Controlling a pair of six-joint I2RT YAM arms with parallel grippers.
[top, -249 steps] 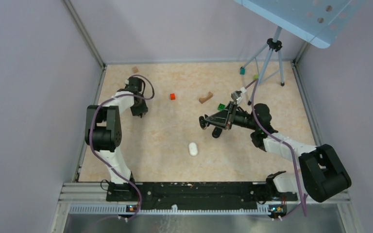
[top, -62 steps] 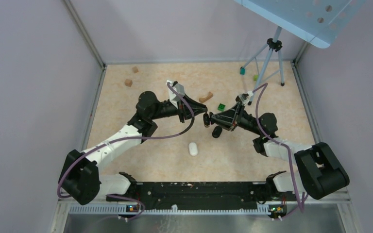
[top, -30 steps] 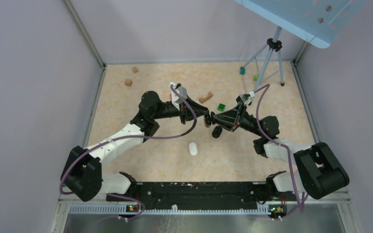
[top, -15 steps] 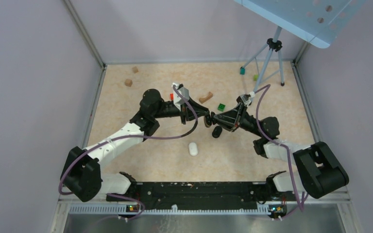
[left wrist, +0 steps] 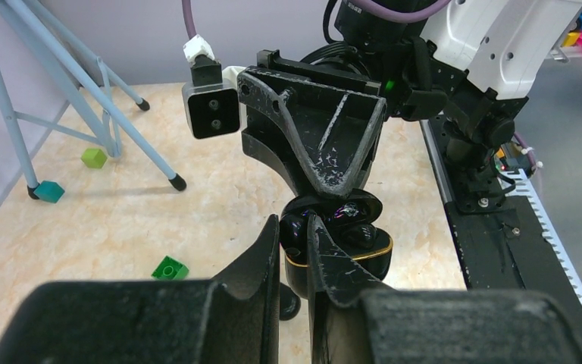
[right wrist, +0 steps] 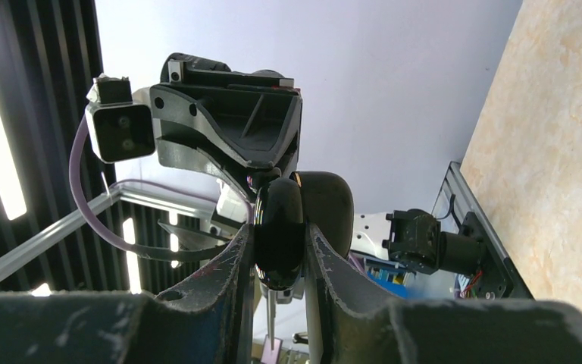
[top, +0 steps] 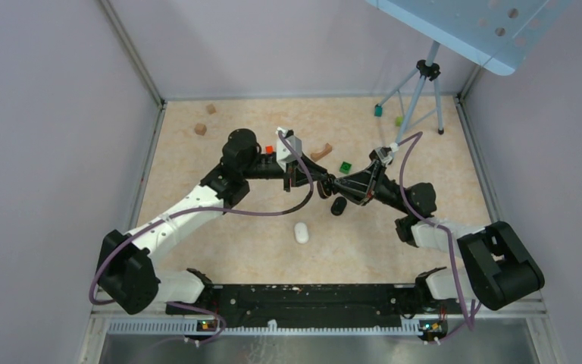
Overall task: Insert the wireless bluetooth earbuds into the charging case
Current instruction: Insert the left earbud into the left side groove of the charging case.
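Note:
My right gripper is shut on the black charging case, held above the table with its lid open; the case has a gold rim. In the right wrist view the case sits pinched between the fingers. My left gripper is shut on a glossy black earbud and holds it at the left side of the case's opening, touching it. The two grippers meet tip to tip in the top view, the left gripper on the left. A black oval object lies on the table below them.
A white oval object lies near the middle. A green block, a brown curved piece, a red block and two tan blocks are scattered at the back. A tripod stands at the back right.
My left arm has swung from the far left across to the right gripper, and its shut fingers have closed in on the open case. The right gripper has held the case nearly still.

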